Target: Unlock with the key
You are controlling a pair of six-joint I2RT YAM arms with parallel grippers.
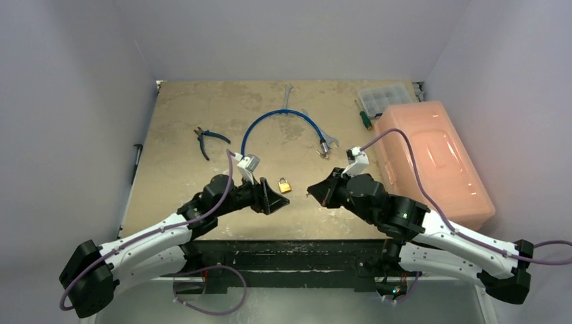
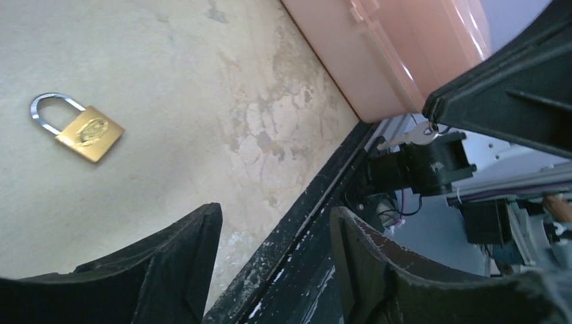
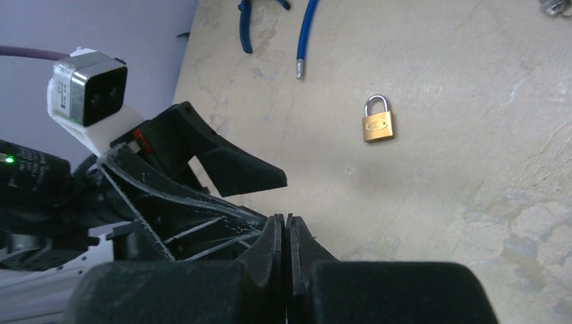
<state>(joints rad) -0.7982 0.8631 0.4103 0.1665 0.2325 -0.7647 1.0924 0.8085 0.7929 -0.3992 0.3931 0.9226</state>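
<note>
No lettering, brand or number can be read in any view — the small brass padlock, lying flat on the table, bears an oval stamped emblem on its body, too small and blurred to make out

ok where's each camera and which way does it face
top external: above and behind the bases, looking down at the table; both arms show, left tool and right tool flanking the brass padlock.
left wrist: on the left arm, facing the padlock and table's near edge; its own tool shows open, plus the right tool gripping the key.
right wrist: on the right arm, facing the padlock and left tool; its own tool shows shut.
shared: all three see the padlock; each wrist sees the other tool.
</note>
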